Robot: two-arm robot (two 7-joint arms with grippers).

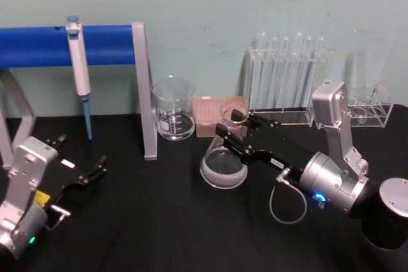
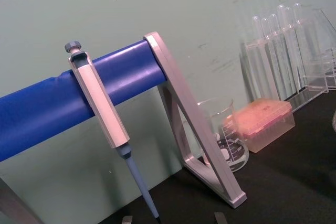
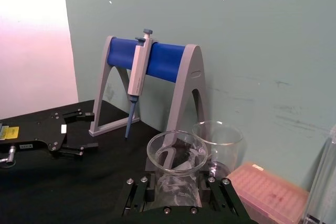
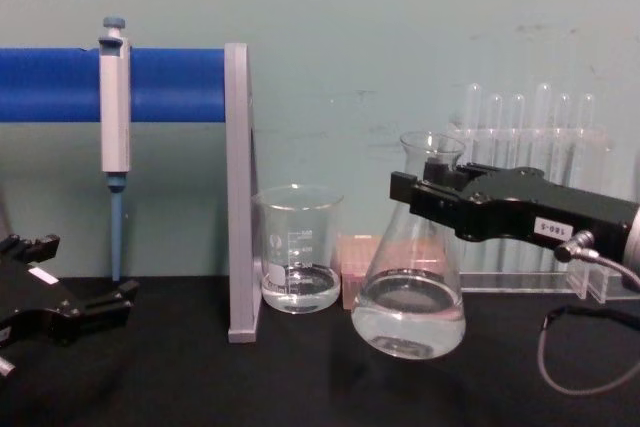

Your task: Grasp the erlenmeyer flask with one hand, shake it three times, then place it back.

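Black blocky right gripper (image 1: 233, 127) with the small digit-printed white label: closed on the narrow neck of the clear glass conical erlenmeyer flask (image 1: 223, 169), one finger on either side just under the flared rim. Reaches in from 4 o'clock over the black table cover (image 1: 159, 221), with silver cylindrical wrist and grey cable behind it.

Chest view: right gripper (image 4: 432, 192) entering from 3 o'clock. Flask (image 4: 410, 297) with a shallow layer of clear liquid in its wide round base. Flask near the table's middle, leaning slightly. The base hangs clear of the cover.

Right wrist view: open rim of the flask (image 3: 177, 153) between the black fingers (image 3: 137, 198).

At 11 o'clock of the flask, near but apart: straight-walled clear glass beaker (image 1: 173, 109) with a spout. At 12 o'clock, just behind: low pinkish plastic tip box (image 1: 213, 114). At 1 o'clock, by the wall: clear rack of thin glass test tubes (image 1: 287, 81). At 10 o'clock: grey-legged stand with a blue bar (image 1: 95, 46), and a grey-and-blue pipette (image 1: 78, 62) hanging from it.

Black left gripper (image 1: 81, 152): fingers spread apart, holding nothing, low at 9 o'clock of the flask and well apart from it.
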